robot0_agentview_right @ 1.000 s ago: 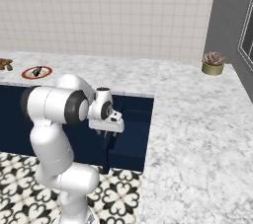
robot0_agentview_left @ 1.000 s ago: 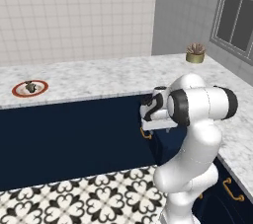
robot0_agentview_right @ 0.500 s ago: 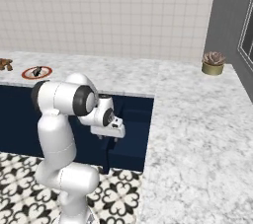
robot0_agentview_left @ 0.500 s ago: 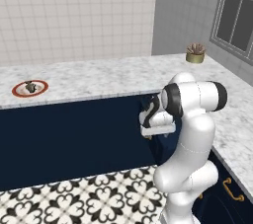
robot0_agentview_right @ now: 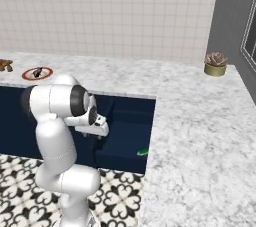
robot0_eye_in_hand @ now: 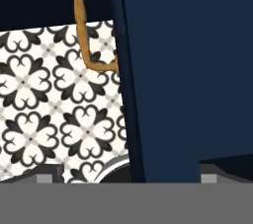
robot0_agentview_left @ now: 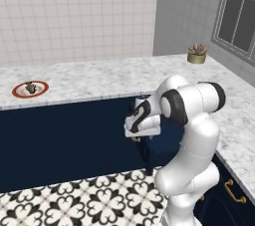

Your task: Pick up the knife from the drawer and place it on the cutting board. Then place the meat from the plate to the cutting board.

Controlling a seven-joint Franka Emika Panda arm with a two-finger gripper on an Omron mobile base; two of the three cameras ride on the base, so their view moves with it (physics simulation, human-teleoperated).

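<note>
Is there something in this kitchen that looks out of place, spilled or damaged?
Nothing looks spilled or broken. The drawer stands pulled out from the navy cabinets, which suits the job, and the knife shows as a green tip at its edge. The meat sits on the plate, on the marble counter.

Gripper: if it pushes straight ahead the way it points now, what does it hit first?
Probably the drawer: its navy front edge runs up the hand view's middle, brass handle on one side, patterned floor beyond. The gripper straddles that edge, though depth is unclear.
</note>
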